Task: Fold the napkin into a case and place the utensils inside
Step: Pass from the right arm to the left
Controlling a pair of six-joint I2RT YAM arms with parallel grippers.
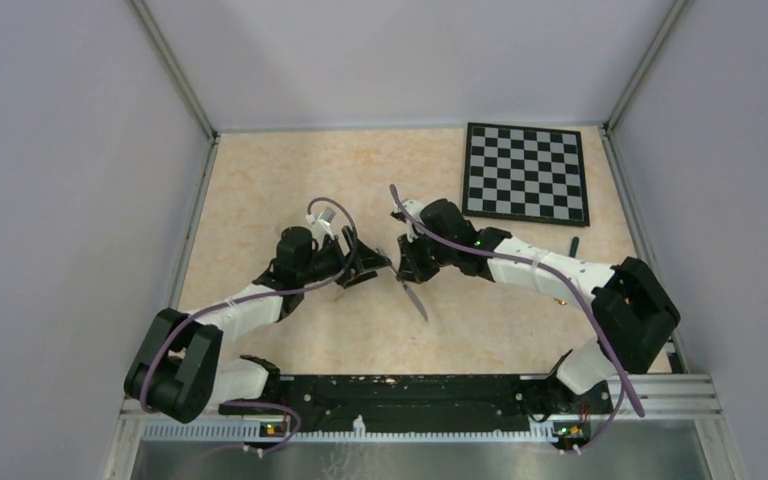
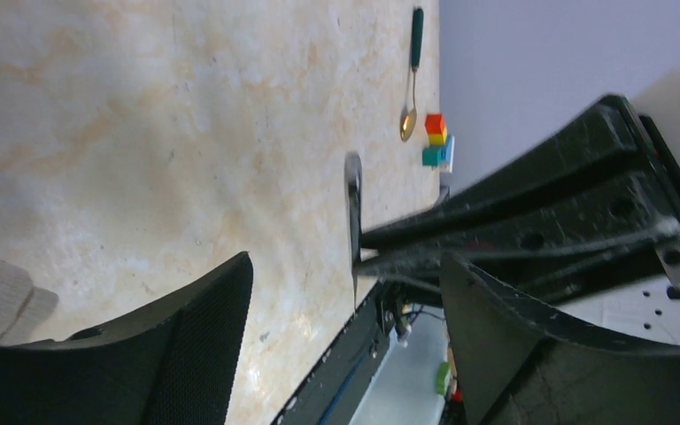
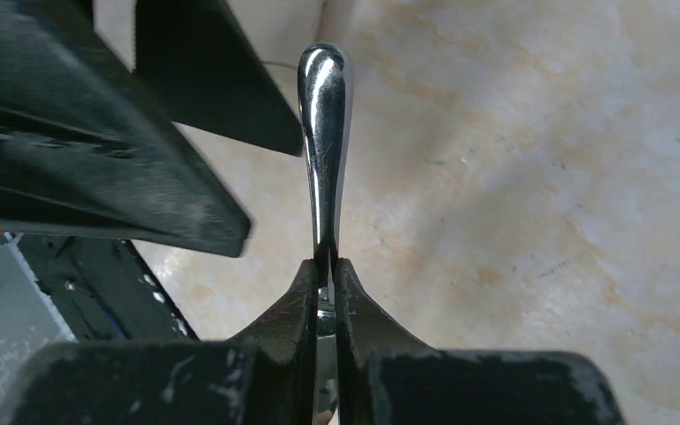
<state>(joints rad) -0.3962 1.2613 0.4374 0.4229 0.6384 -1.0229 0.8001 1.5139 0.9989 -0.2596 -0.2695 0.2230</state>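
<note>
The silver knife [image 3: 323, 124] is pinched edge-on between the closed fingers of the right gripper [image 3: 326, 266], its rounded end sticking out past the fingertips over the middle of the table [image 1: 290, 180]. From above, its other end slants toward the near edge. Whether any part of it touches the tabletop cannot be told. The left gripper [image 2: 345, 266] faces it from just beside, jaws spread wide with nothing between them. Only a corner of the beige napkin [image 2: 0, 297] shows, at the lower left of the left wrist view, lying flat on the table next to one left finger. Its overall shape is out of sight, and from above it cannot be made out. The spoon [image 2: 412, 80], gold bowl and dark handle, lies on the table well apart from the knife, toward the right side, its bowl just beside a small stack of coloured blocks [image 2: 438, 142]. A checkered board [image 1: 526, 172] rests flat in the far right corner.
</note>
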